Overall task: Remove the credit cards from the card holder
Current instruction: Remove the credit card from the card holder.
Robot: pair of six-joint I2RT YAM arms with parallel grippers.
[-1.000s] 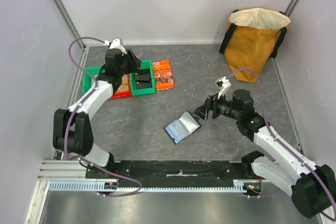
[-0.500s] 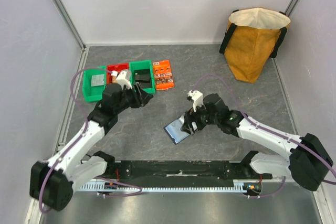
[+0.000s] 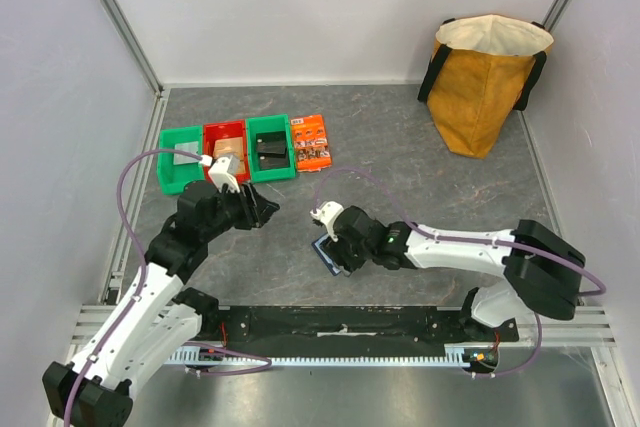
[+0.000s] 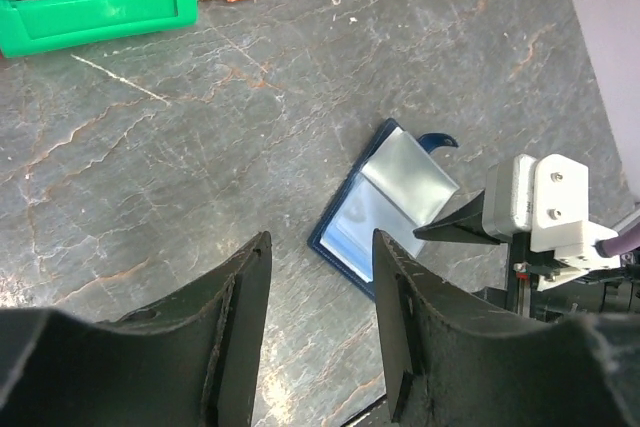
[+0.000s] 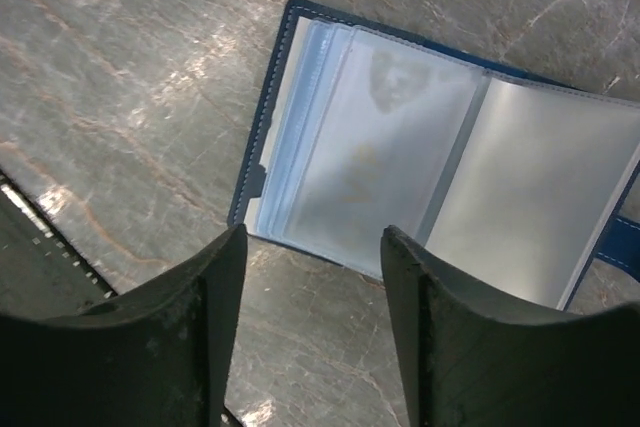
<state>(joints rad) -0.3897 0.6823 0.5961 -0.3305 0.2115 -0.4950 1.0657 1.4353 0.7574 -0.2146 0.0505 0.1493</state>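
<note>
The card holder (image 5: 430, 167) lies open on the table, navy with pale clear sleeves, and also shows as the card holder (image 4: 385, 202) and card holder (image 3: 325, 248). I cannot tell whether its sleeves hold credit cards. My right gripper (image 5: 312, 237) hangs open just above its near edge, nothing between the fingers; from above the right gripper (image 3: 338, 252) covers most of it. My left gripper (image 4: 320, 242) is open and empty, a short way left of the holder, seen as left gripper (image 3: 270, 210). A tan card (image 3: 228, 159) lies in the red bin, a black card (image 3: 270, 146) in a green bin.
Two green bins (image 3: 178, 173) (image 3: 272, 173) and a red bin (image 3: 226, 133) stand in a row at the back left, with an orange printed packet (image 3: 312, 142) beside them. A yellow bag (image 3: 485, 77) stands at the back right. White walls enclose the table.
My left arm has pulled back from the bins toward the table's middle. The right arm has swung left and down over the card holder, and its jaws have narrowed somewhat.
</note>
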